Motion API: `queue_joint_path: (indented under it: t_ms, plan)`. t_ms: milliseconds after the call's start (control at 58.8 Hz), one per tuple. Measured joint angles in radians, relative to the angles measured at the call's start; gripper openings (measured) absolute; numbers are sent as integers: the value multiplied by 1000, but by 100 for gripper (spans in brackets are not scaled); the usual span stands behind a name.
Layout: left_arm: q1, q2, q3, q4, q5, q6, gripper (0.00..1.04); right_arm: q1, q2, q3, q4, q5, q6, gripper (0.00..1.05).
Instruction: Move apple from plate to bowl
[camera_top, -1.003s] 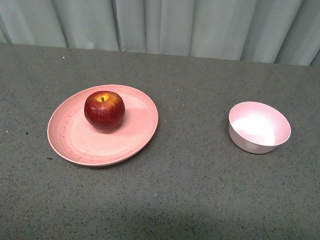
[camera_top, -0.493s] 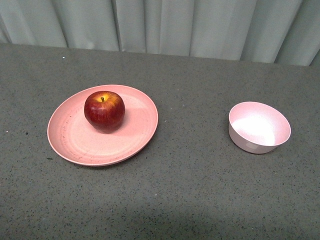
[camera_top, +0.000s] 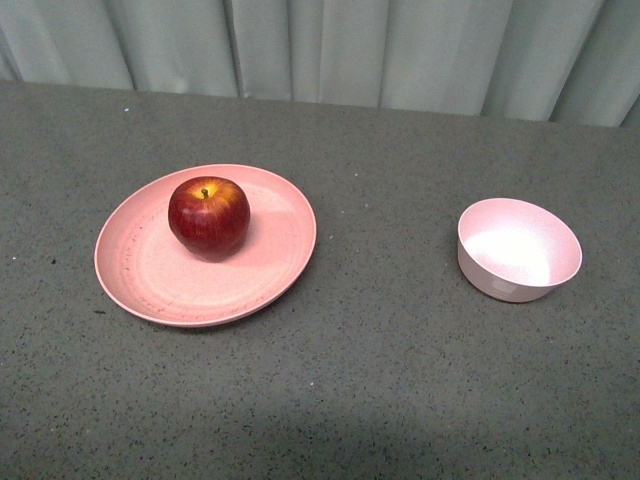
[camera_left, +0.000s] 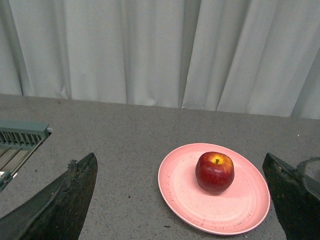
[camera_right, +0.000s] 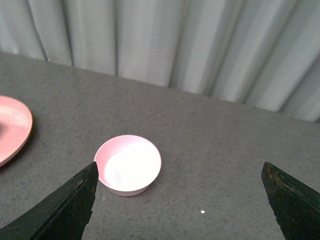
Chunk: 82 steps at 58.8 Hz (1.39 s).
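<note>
The dark-red apple (camera_top: 208, 214) sits upright on the far half of the wide salmon-pink plate (camera_top: 150, 275), left of centre on the table. The small pale pink bowl (camera_top: 518, 250) stands empty to the right, well apart from the plate. Neither gripper appears in the front view. In the left wrist view my left gripper (camera_left: 179, 160) is open, its dark fingers (camera_left: 65, 200) wide apart, with the apple (camera_left: 215, 172) and plate (camera_left: 225, 212) ahead of it. My right gripper (camera_right: 179, 165) is open too, with the bowl (camera_right: 129, 164) ahead near one finger and the plate's edge (camera_right: 12, 130) showing.
A grey speckled table (camera_top: 380, 380) carries everything, and a pale pleated curtain (camera_top: 330, 50) hangs behind its far edge. A grey-green slatted rack (camera_left: 22, 135) lies at the table's side in the left wrist view. A tiny white speck (camera_right: 202, 211) lies on the table.
In the front view the whole scene sits a few pixels higher than before. Apple, plate and bowl keep their places relative to each other.
</note>
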Motion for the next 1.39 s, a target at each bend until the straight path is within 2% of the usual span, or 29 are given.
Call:
queue_joint_path:
  t_ms: [153,170,187,255,306,374,425,544,646,867,1394]
  plan:
    - [0,0,0,0,0,0,98,20,364,123,77,-44,-45,95]
    - [0,0,0,0,0,0,98,41,710,263,85,-57,-103,95]
    - [0,0,0,0,0,0,98,41,710,263,85,-57,-103,95]
    - [0,0,0,0,-3,0,98,69,809,354,-25,-78,-124,95]
    - [0,0,0,0,-2,0,98,96,956,502,-116,-85,-135,95]
    - [0,-2,0,0,2,0,98,118,1128,634,-116,-86,-137,95]
    - [0,-2,0,0,1,0,98,126,1225,661,-74,-83,-135,95]
    - [1,0,0,0,-2,0,98,111,1242,624,49,-53,-115,95]
    - [1,0,0,0,-1,0,98,93,1232,624,70,-65,-101,95]
    - [1,0,0,0,0,0,98,105,1257,645,-28,-132,-146,95]
    - [1,0,0,0,0,0,98,159,1419,819,-195,-128,-224,95]
